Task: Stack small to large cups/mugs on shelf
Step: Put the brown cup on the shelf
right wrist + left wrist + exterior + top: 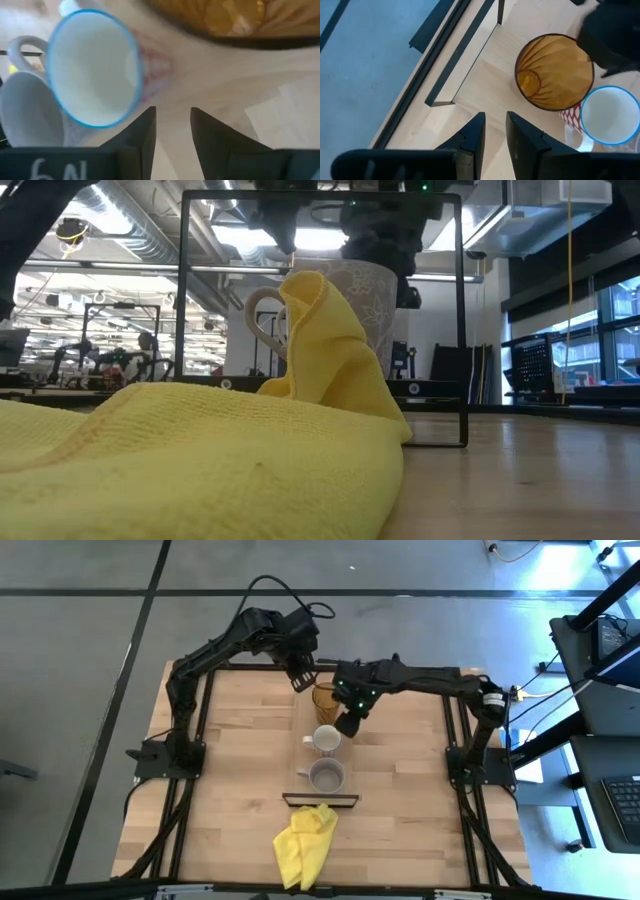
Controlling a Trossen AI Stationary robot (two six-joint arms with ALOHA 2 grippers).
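Note:
Three vessels stand in a row on the shelf: the amber tumbler (325, 698) farthest, the white blue-rimmed mug (326, 740) in the middle, and the grey mug (327, 777) nearest, each on its base. The shelf's end frame shows as a narrow dark-edged bar just in front of the grey mug. My left gripper (300, 680) hovers at the tumbler's far-left side, open by a narrow gap (495, 132). My right gripper (346, 725) hangs between tumbler (225, 15) and white mug (95, 75), to their right, also narrowly open (172, 120). Neither touches anything.
A crumpled yellow cloth (305, 840) lies near the table's near edge and fills the foreground of the low view (200, 460). There a thin dark frame (463, 330) stands around the grey mug (370, 300). Bare wood lies left and right of the row.

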